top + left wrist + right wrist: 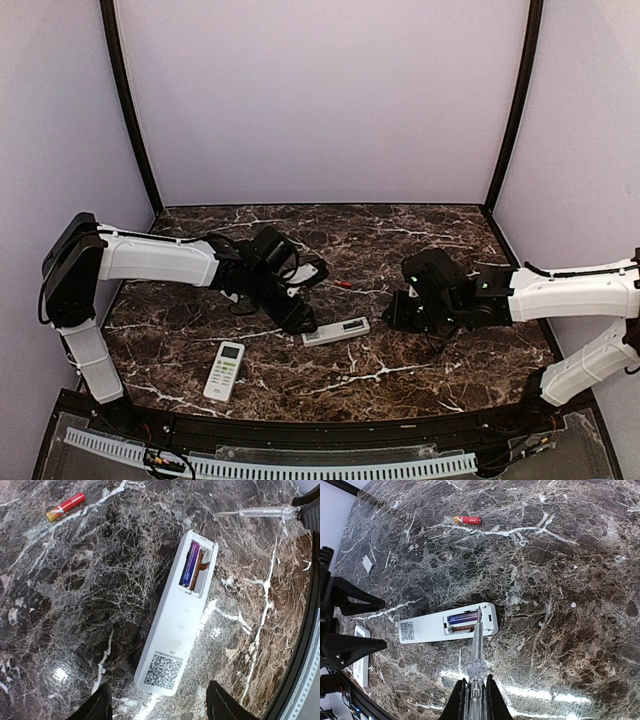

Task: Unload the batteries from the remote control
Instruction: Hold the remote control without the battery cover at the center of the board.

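A white remote [175, 625] lies face down on the marble table, with its battery compartment open. One purple battery [190, 564] sits in it, and the slot beside it holds a brown one. A red battery [66, 506] lies loose on the table beyond. My left gripper [160, 710] is open, its fingers on either side of the remote's QR-code end, just short of it. My right gripper [475, 687] is shut on a clear pointed tool [476, 645]. The tool's tip is in the air, just off the remote's battery end. The red battery [467, 520] lies farther off.
A second white remote [225, 370] lies face up near the front left. A small flat white cover [367, 564] lies on the table behind the left gripper. The table's dark front edge [320, 425] runs close by.
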You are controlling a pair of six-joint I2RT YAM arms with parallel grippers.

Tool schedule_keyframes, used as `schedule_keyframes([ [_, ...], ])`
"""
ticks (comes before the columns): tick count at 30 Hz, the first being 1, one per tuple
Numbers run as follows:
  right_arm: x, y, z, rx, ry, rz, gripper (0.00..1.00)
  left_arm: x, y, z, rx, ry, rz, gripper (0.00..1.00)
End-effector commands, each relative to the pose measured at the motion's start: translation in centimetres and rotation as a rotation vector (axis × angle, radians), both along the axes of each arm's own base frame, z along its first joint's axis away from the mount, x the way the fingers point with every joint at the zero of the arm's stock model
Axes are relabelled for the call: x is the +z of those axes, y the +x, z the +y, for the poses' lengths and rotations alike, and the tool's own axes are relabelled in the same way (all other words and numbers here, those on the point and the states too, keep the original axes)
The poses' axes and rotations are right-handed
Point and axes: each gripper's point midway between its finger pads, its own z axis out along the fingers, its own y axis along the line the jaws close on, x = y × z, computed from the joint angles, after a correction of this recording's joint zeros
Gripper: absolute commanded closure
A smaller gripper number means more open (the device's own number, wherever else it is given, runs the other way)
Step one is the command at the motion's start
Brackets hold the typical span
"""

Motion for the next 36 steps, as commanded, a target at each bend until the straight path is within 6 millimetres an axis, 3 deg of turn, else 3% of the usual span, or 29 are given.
schedule_keyframes([
  [1,0.3,0.3,0.0,-0.018,0.039,-0.012,1.00,-1.6,-0.5,0.2,-0.030,0.086,0.009,0.37],
  [11,-0.1,0.4,0.5,-0.014,0.044,-0.005,1.00,-3.8,-1.7,-0.1,-0.056,0.135,0.049,0.36],
  [19,-0.3,0.6,0.9,-0.005,0.044,-0.002,1.00,-4.3,-2.0,-0.2,-0.061,0.158,0.036,0.38],
  [30,-0.8,0.6,0.8,-0.003,0.034,0.013,1.00,-4.7,-2.1,-0.2,-0.062,0.179,0.025,0.43],
  [36,-1.0,0.7,0.6,-0.005,0.031,0.019,1.00,-4.8,-2.1,-0.1,-0.092,0.193,0.004,0.53],
])
